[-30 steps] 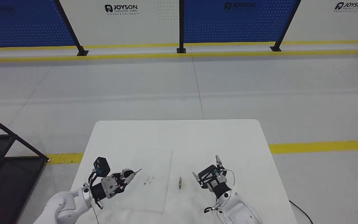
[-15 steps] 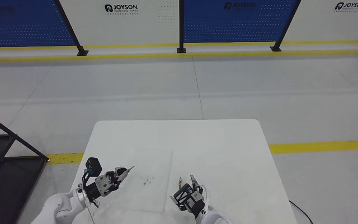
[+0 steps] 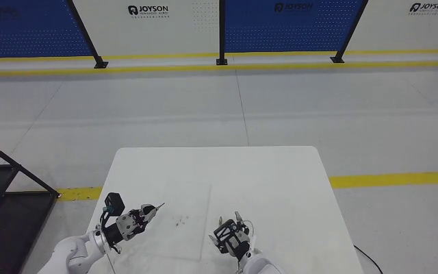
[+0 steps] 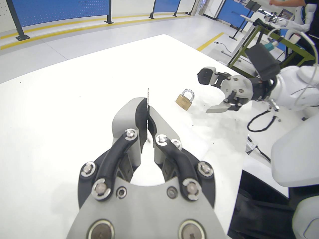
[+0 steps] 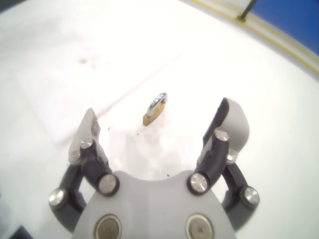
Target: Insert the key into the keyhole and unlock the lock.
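A small brass padlock [image 5: 154, 111] with a silver shackle lies on the white table [image 3: 274, 178], near its front edge [image 3: 220, 221]. My right gripper [image 5: 157, 108] stands open just in front of the padlock, one finger on each side and neither touching it. From the left wrist view the padlock [image 4: 185, 99] sits just beside the right gripper [image 4: 208, 93]. My left gripper [image 4: 147, 115] is shut on the thin metal key [image 4: 148, 96], whose blade sticks out past the fingertips. In the top view the left gripper [image 3: 150, 211] is at the front left, key [image 3: 160, 206] pointing to the back right.
A faint clear sheet [image 3: 198, 205] covers the table's front middle, with dark specks [image 3: 181, 220] on it between the two grippers. A black rack [image 3: 17, 198] stands on the floor left of the table. The far half of the table is bare.
The right gripper has swung left from the front right to the padlock. The left gripper with the key pulled back slightly to the left, then held still.
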`<state>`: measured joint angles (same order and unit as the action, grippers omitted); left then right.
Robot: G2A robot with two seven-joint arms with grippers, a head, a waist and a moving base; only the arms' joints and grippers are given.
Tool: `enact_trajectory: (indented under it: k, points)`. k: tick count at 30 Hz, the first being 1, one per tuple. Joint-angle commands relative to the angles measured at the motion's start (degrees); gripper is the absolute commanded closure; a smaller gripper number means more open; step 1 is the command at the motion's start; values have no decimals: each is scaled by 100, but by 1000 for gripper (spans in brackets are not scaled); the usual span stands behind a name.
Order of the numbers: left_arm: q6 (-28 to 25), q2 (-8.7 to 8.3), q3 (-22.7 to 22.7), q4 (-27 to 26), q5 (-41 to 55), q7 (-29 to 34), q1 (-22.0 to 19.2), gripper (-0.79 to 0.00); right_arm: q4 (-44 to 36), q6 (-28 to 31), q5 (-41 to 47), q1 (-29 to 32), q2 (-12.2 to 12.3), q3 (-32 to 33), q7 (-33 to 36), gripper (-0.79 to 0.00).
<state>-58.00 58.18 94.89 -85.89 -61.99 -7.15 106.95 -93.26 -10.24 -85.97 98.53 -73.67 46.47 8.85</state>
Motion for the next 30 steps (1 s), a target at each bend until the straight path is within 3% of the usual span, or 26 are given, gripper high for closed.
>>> enact_trajectory:
  k: [1,9,13,15,21,30]
  points:
    - [0,0,0,0,0,0,0,0,131,-127,283,-156,-69,-80,218,-785]
    - [0,0,0,0,0,0,0,0,604,-1098,734,-617,-396,-557,472,-785]
    - [0,0,0,0,0,0,0,0,691,-1154,794,-676,-446,-624,460,-785]
    - [0,0,0,0,0,0,0,0,679,-1275,810,-642,-445,-592,397,-650]
    - [0,0,0,0,0,0,0,0,670,-1393,784,-634,-441,-595,432,-400]
    - [0,0,0,0,0,0,0,0,768,-1343,805,-711,-440,-673,561,-345]
